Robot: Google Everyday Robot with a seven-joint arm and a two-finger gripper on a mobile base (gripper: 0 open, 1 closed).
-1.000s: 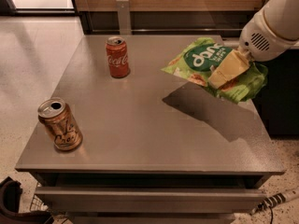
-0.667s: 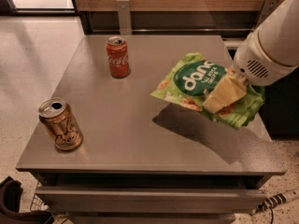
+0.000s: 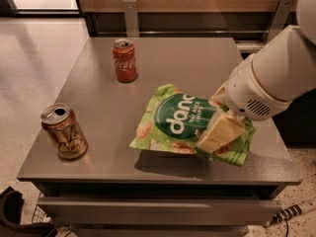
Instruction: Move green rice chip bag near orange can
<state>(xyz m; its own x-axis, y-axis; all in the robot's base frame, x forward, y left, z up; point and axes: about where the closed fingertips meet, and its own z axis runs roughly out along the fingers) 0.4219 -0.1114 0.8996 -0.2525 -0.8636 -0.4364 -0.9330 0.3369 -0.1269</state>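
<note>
Well apart from the coppery-orange metal can (image 3: 64, 132), my gripper (image 3: 213, 138) has its fingers clamped on the crinkly light-green rice chip bag (image 3: 180, 117), at the edge away from that can. I hold it raised, I judge, so it can cross without dragging.

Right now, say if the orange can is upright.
Upright: orange can stands on its base, top up. Pincer, right, grips green rice chip bag.

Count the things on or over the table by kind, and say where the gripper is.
Cans: 2 (orange can, front left; red can, back)
Snack bags: 1 (green rice chip bag, held in the gripper over the table's front right)
Total: 3
</note>
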